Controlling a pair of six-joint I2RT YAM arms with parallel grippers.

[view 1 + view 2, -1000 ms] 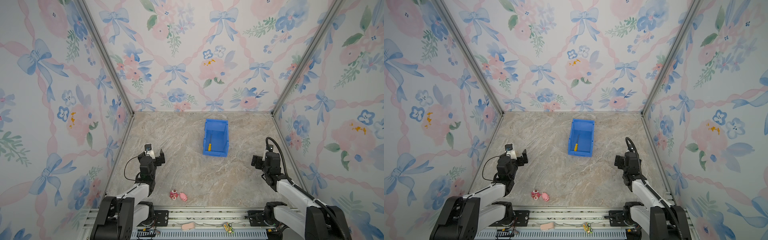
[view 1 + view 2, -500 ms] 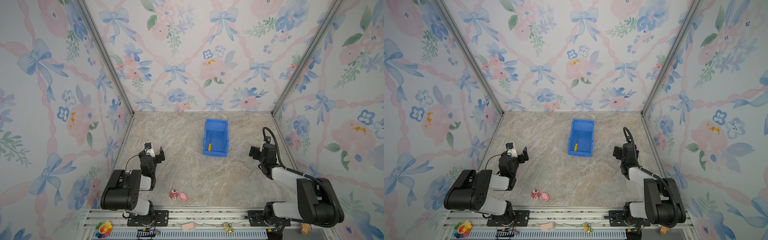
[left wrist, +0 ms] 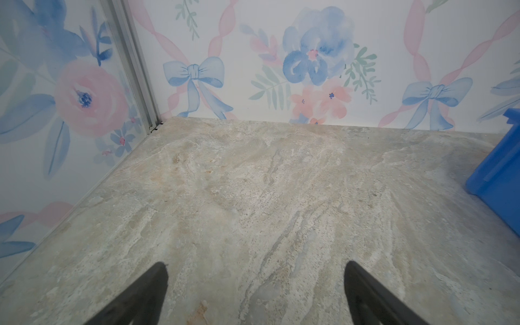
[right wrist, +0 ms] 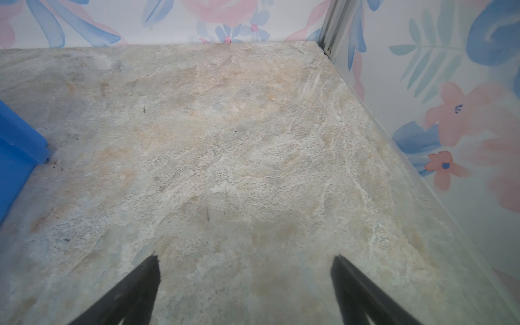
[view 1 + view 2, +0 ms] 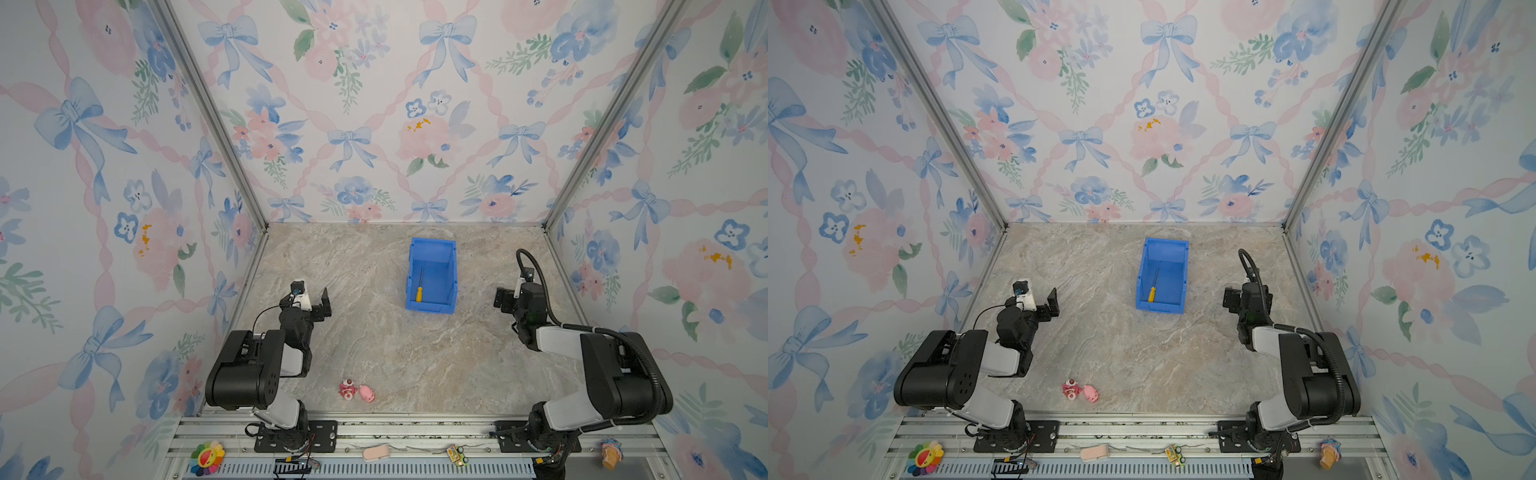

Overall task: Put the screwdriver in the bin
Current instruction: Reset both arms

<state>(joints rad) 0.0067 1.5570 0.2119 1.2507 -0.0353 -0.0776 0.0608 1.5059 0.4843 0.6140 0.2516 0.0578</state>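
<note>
Since a second ago both arms have moved their tools a little forward, while the bin and what lies in it have not shifted. The left tool [image 5: 314,300] sits low over the table [image 5: 374,340] with its jaws wide apart and nothing between them; the left wrist view shows only bare stone between the two dark fingers [image 3: 146,292]. The right tool [image 5: 508,300] has likewise moved forward, and the right wrist view shows its fingers [image 4: 354,284] spread with nothing held.

The screwdriver [image 5: 420,286] lies flat on the floor of the bin [image 5: 432,307], ahead of the left tool and off to its right, and ahead-left of the right tool, well apart from both. Its yellow handle points toward the bin's low front lip and its shaft toward the back wall, close along one side wall. That lie suggests it was let go from above and settled lengthwise, which the bin's long shape allows.

Judging by this, the task looks done: the screwdriver is wholly inside the walls, and both tools are parked empty and clear of the bin, most likely so as not to knock it. Two small pink toys [image 5: 358,391] sit on the table behind and to the right of the left tool, near the rail, and play no part.
</note>
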